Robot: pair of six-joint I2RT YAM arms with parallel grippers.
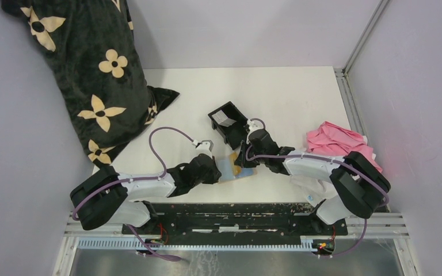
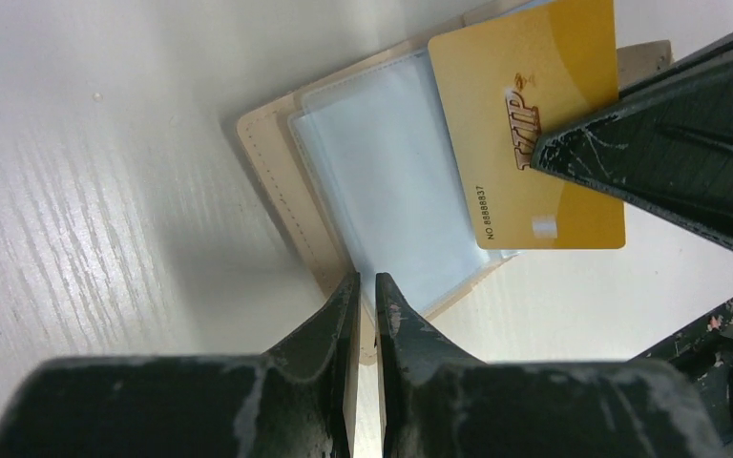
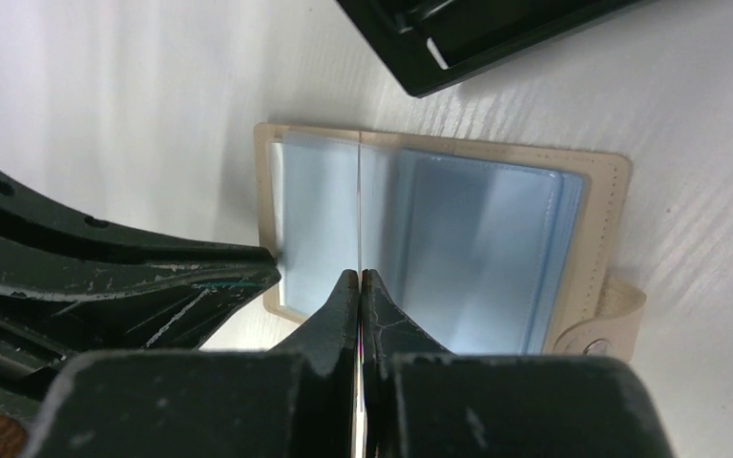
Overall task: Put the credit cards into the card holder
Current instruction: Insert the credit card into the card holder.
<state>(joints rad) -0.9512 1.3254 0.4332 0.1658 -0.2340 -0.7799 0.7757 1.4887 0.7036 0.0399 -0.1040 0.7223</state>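
Observation:
The tan card holder [image 2: 277, 162] lies open on the table, its clear sleeves [image 2: 391, 191] facing up. It also shows in the right wrist view [image 3: 601, 200] and the top view [image 1: 228, 169]. My left gripper [image 2: 367, 286] is shut on its near edge. My right gripper [image 3: 359, 279] is shut on the golden-yellow card [image 2: 534, 134]. It holds the card upright over the open sleeves, so the card is edge-on in the right wrist view [image 3: 358, 191]. A pale grey-white card [image 1: 224, 119] lies in the black tray. I cannot make out the blue card.
The black two-compartment tray [image 1: 233, 110] stands just behind the holder, also in the right wrist view [image 3: 477, 48]. A pink cloth [image 1: 339, 144] lies at the right. A black flowered pillow [image 1: 86, 75] leans at the back left. The holder's snap tab [image 3: 616, 315] sticks out sideways.

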